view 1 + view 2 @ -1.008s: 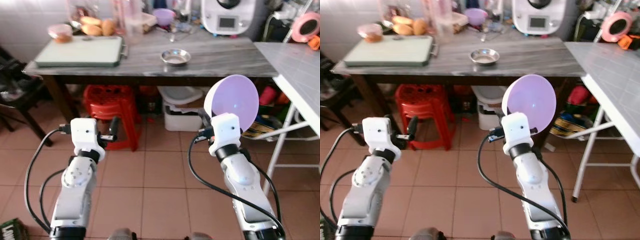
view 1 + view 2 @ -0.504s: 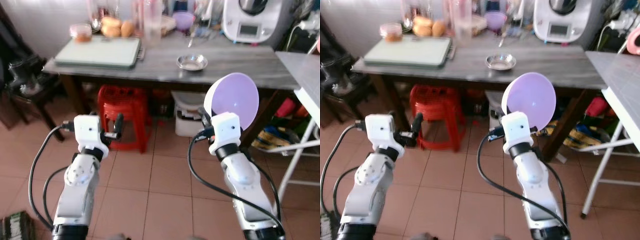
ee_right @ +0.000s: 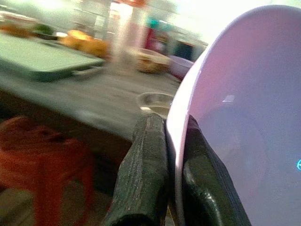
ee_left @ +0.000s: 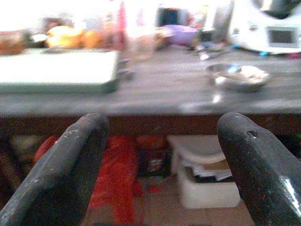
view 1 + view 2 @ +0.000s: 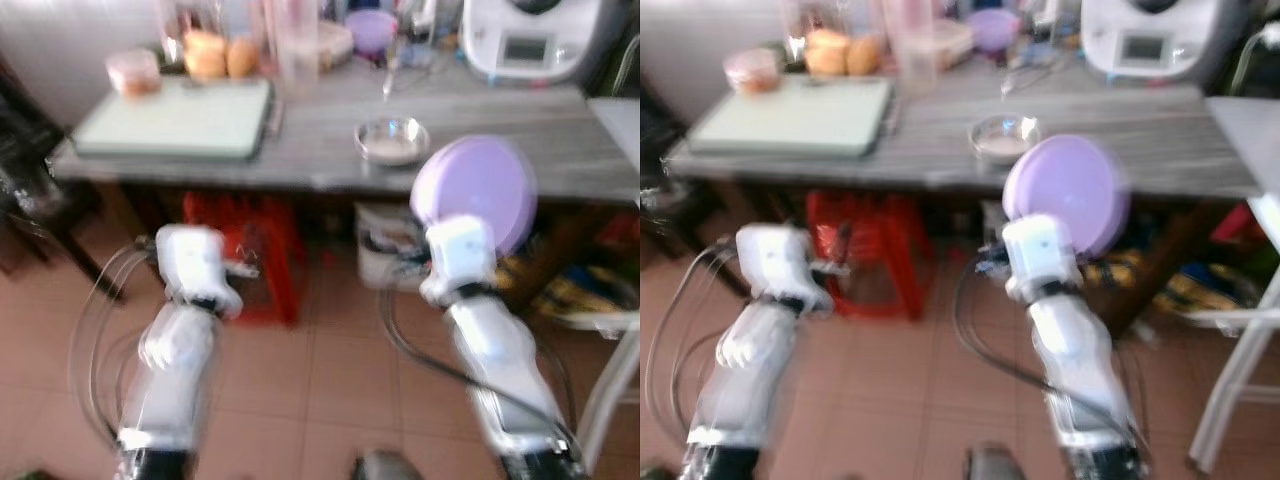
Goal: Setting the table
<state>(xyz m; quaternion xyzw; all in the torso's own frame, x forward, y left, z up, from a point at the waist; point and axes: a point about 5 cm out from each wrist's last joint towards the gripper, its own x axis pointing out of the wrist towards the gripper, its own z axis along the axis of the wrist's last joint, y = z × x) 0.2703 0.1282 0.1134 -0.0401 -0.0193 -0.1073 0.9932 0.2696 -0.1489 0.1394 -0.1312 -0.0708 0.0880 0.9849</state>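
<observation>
Both head views are blurred. At the far left of the grey bench (image 5: 500,150) lies a pale green tray (image 5: 175,118), with a small pink-lidded container (image 5: 132,70) and some orange-brown rounded items (image 5: 215,55) just behind it, and a tall clear container (image 5: 296,45) near the tray's right end. Below the bench stands a red stool (image 5: 262,240). The left end effector (image 4: 162,165) is held in front of the bench above bench-top height, its two black fingers (image 4: 70,165) spread well apart with nothing between them; past them the wrist view takes in the bench edge and the stool beneath. Further right, a small metal bowl (image 5: 391,139) sits on the bench, with a purple bowl (image 5: 370,25) behind it near the back. The right end effector (image 3: 164,174) is raised in front of the bench edge, its fingers (image 3: 146,174) pressed onto the rim of a lilac bowl (image 5: 473,192), which stands upright on edge above the wrist, not touching the bench. A white kitchen appliance (image 5: 530,38) stands at the bench's back right
</observation>
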